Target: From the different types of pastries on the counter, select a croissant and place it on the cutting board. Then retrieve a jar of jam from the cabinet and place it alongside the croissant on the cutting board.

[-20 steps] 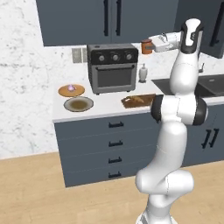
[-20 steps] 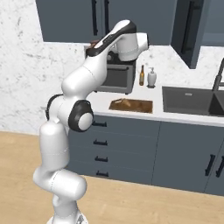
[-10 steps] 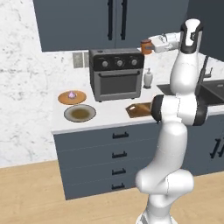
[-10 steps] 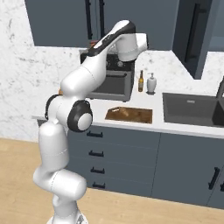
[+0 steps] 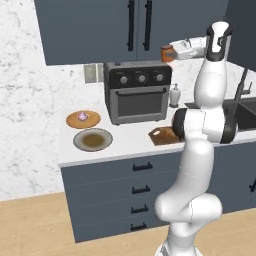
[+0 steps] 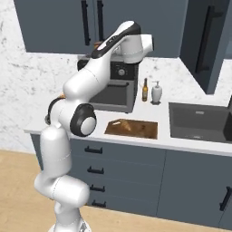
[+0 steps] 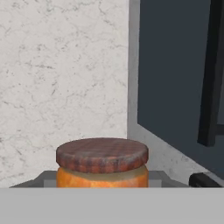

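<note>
The fingers (image 5: pixel 171 52) are closed on the jam jar (image 5: pixel 167 53), holding it high in the air just over the top of the toaster oven (image 5: pixel 138 91), in front of the closed upper cabinets (image 5: pixel 135 25); in the hand view the jar (image 7: pixel 102 162) sits right at the fingers, with its checked reddish lid up and orange jam below. So, by my reading, the fetch from the cabinet is done and the jar is in transit. Well below the fingers lies the cutting board (image 6: pixel 132 128) on the table (image 5: pixel 125 142), with something small and pale brown on it that looks like the croissant (image 6: pixel 128 126), though it is too small to be sure. If so, what is left is to lower the jar and set it beside that pastry. Farther from the fingers, beyond the oven, stand a plate with a purple-topped pastry (image 5: pixel 83 118) and a dish (image 5: pixel 92 140) with brown contents. On the other side are a brown bottle (image 6: pixel 145 90), a soap dispenser (image 6: pixel 156 92) and the sink (image 6: pixel 198 122). Behind all runs a white marbled wall, with grey drawers under the table and a wooden floor.
</note>
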You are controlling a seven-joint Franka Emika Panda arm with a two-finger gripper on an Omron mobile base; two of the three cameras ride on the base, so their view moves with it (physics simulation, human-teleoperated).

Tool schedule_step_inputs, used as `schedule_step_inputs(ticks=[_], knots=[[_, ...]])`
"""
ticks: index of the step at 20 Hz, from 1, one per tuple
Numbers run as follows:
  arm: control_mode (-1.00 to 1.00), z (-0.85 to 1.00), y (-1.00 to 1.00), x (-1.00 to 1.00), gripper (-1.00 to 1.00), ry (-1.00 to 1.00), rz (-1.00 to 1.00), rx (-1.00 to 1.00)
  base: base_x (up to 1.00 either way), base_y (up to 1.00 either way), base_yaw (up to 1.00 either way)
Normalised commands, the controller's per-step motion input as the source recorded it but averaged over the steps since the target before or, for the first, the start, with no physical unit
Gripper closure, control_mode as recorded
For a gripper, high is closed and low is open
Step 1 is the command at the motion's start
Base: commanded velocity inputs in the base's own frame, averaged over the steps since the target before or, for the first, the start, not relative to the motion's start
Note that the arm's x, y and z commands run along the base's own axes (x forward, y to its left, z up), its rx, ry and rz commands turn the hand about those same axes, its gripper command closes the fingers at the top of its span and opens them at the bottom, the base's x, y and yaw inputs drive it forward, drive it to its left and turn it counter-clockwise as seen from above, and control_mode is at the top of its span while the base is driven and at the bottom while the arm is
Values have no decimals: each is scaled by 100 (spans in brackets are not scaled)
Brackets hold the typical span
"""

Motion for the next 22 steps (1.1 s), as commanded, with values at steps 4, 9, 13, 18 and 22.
schedule_step_inputs(ticks=[4,9,13,18,22], knots=[[100,0,0,0,100,0,0,0,48,0,0],[100,0,0,0,100,0,0,0,46,0,0],[-100,-1,0,4,100,0,0,0,20,0,0],[-100,-14,0,17,100,0,0,0,0,0,0],[-100,-60,-17,0,100,-3,0,-1,0,0,0]])
